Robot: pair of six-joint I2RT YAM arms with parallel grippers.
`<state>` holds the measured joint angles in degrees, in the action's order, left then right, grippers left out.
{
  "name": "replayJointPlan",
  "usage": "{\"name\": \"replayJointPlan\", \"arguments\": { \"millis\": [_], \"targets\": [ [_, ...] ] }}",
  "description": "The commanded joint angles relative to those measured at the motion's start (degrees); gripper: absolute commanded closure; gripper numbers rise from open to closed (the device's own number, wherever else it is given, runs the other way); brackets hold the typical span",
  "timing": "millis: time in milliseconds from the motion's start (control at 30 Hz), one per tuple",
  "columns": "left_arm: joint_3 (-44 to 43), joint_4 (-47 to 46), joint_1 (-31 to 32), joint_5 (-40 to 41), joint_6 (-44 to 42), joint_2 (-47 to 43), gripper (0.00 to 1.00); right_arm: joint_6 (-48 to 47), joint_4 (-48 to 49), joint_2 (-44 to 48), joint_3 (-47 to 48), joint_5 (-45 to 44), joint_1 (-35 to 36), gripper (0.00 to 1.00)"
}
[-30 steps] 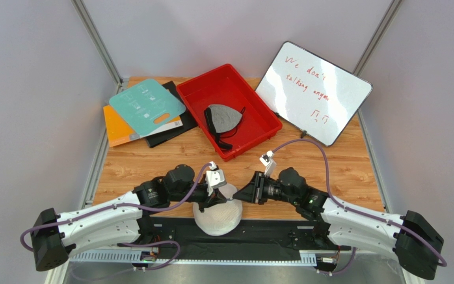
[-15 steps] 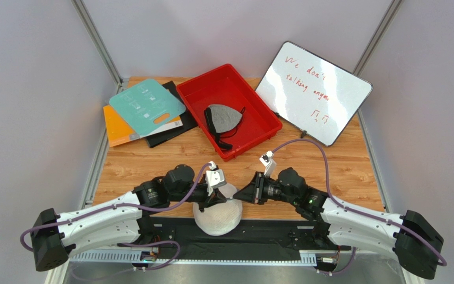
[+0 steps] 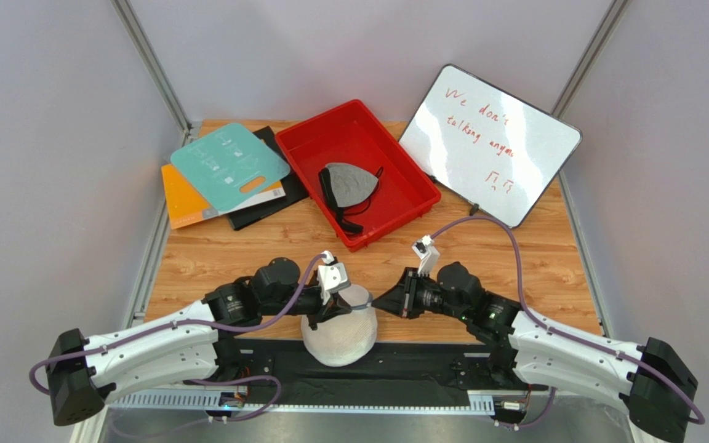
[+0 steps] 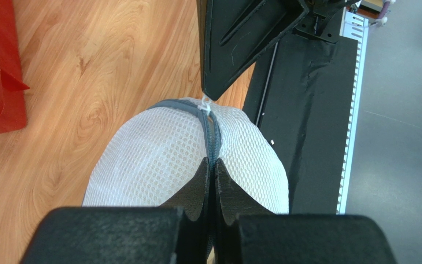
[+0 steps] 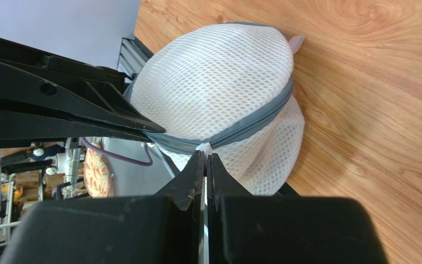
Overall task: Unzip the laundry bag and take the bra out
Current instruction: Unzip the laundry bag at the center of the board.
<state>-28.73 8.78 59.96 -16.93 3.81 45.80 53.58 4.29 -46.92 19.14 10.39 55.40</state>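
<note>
The laundry bag (image 3: 340,338) is a white mesh dome at the table's near edge, with a grey zipper band (image 5: 252,124) around it. My left gripper (image 3: 332,312) is shut on the zipper band, as the left wrist view (image 4: 211,163) shows. My right gripper (image 3: 375,305) meets the bag from the right. In the right wrist view (image 5: 205,154) it is shut on the small white zipper pull (image 4: 206,104). The two grippers' tips are almost touching on top of the bag. No beige bra shows; the mesh hides what is inside.
A red tray (image 3: 403,172) behind the bag holds a grey bra with black straps (image 3: 347,185). A whiteboard (image 3: 488,143) leans at the back right. Teal (image 3: 229,164) and orange (image 3: 179,201) folders lie at the back left. A black mat (image 3: 414,365) runs along the near edge.
My right arm has shifted slightly to the right, and its gripper has closed on the pull. The left arm and the bag have barely moved.
</note>
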Motion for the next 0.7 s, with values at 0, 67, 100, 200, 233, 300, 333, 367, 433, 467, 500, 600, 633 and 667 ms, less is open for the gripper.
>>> {"name": "replayJointPlan", "arguments": {
  "millis": [0,67,100,200,233,300,333,367,433,467,500,600,633,667],
  "targets": [
    [-0.01,0.80,0.24,1.55,1.19,-1.33,1.00,-3.13,-3.50,1.30,1.87,-3.54,-0.64,1.00],
    [-0.36,0.89,0.24,1.46,1.55,-1.24,0.89,-3.66,-3.85,1.48,2.65,-3.36,-0.64,1.00],
    [-0.62,0.81,0.24,1.29,1.63,-0.98,0.82,-4.36,-4.03,1.39,2.92,-3.01,-0.64,1.00],
    [-2.82,0.19,0.24,0.23,1.64,0.68,0.61,-5.41,-3.86,1.39,4.24,-1.78,-0.12,1.00],
    [-4.13,0.02,0.33,0.05,1.37,1.21,0.58,-5.59,-3.77,1.48,4.50,-1.17,0.15,1.00],
    [-5.36,-1.03,0.42,-0.03,1.02,3.32,0.26,-6.21,-3.85,1.48,5.56,-0.90,1.28,1.00],
    [-6.24,-1.65,0.50,-0.12,1.02,4.11,0.23,-6.73,-3.86,1.39,5.82,-0.99,1.73,1.00],
    [-6.60,-2.35,0.50,-0.56,0.93,4.99,0.22,-6.82,-3.94,1.30,6.17,-0.99,2.25,1.00],
    [-7.65,-4.02,0.85,-1.61,1.02,7.54,0.20,-6.74,-4.03,1.47,6.70,-1.60,3.75,1.00],
    [-8.00,-4.29,1.03,-1.70,1.11,8.33,0.19,-6.74,-4.12,1.48,6.88,-1.78,4.19,1.00],
    [-8.27,-4.64,1.21,-1.62,1.19,9.91,0.18,-6.74,-4.03,1.56,7.14,-2.21,4.89,1.00],
    [-9.15,-4.30,1.82,-0.92,1.28,12.11,0.18,-6.74,-4.12,2.44,7.41,-2.74,6.12,1.00],
    [-9.15,-4.12,2.17,-0.48,1.37,12.38,0.18,-6.74,-4.12,2.79,7.49,-2.83,6.39,1.00],
    [-9.06,-4.03,2.17,-0.30,1.63,12.56,0.19,-6.82,-5.86,3.06,7.58,-3.10,6.91,1.00]
  ]
}}
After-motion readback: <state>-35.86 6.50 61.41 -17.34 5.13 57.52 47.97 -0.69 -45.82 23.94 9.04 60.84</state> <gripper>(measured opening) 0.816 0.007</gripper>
